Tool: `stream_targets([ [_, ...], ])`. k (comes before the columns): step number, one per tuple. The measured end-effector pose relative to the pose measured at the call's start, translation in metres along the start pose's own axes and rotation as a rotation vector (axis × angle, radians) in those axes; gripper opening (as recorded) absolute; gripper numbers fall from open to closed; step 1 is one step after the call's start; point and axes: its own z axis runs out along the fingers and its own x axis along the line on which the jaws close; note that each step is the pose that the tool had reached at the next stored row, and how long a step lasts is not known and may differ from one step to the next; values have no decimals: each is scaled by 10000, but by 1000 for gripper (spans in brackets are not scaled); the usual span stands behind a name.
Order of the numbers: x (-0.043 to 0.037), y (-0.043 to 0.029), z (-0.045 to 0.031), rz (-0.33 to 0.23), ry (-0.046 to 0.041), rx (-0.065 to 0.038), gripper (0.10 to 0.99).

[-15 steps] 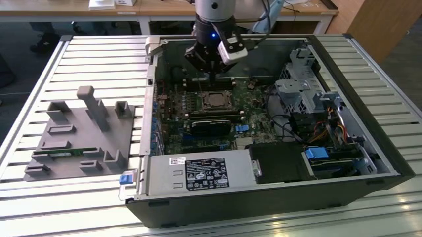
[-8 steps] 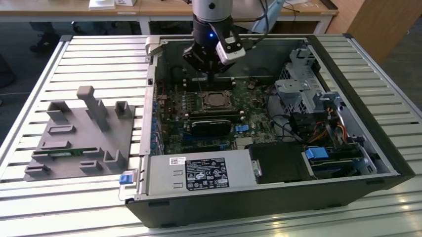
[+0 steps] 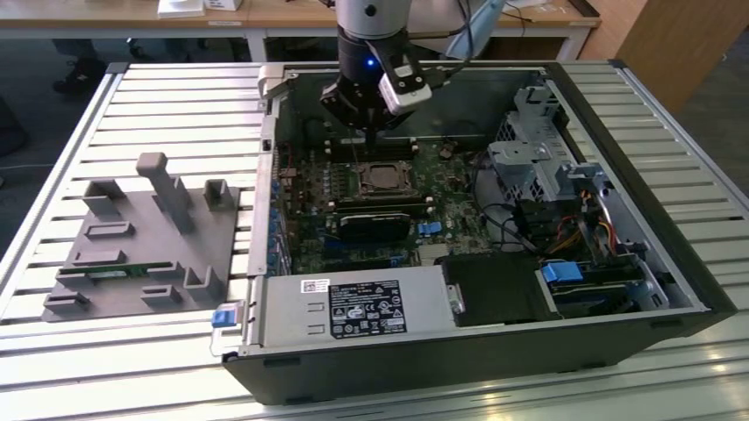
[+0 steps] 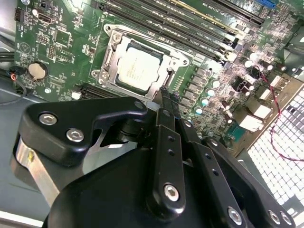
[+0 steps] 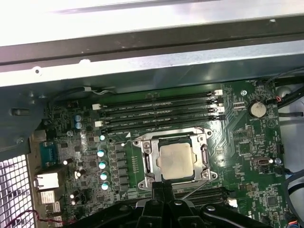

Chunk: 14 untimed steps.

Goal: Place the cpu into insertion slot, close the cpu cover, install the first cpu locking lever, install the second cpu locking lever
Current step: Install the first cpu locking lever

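The cpu (image 3: pixel 377 180) (image 4: pixel 139 67) (image 5: pixel 176 160), a square chip with a dull silver top, lies flat in the insertion slot (image 4: pixel 124 42) on the green board inside the open computer case. The cpu cover (image 4: pixel 179 56) (image 5: pixel 147 159), a shiny metal frame, lies down around the chip's edges. My gripper (image 3: pixel 372 146) (image 4: pixel 164 95) (image 5: pixel 164 186) hangs just above the board at one edge of the socket, beside the cover's rim. Its black fingers are shut together with nothing between them. Whether the thin levers along the socket are latched, I cannot tell.
Long black memory slots (image 5: pixel 161 111) run along one side of the socket. A black block (image 3: pixel 377 224) sits just beyond the socket's other side. The power supply (image 3: pixel 351 309) and drive cage (image 3: pixel 541 151) crowd the case. A grey fixture (image 3: pixel 140 246) stands on the slatted table at the exterior view's left.
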Motion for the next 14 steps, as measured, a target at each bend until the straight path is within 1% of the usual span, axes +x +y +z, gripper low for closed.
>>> stream_targets([
  [5, 70, -10, -3, -51, -34, -7, 118],
  [9, 117, -16, -2, -154, -42, -15, 118],
  [14, 126, -18, 13, -931, -30, -46, 118],
])
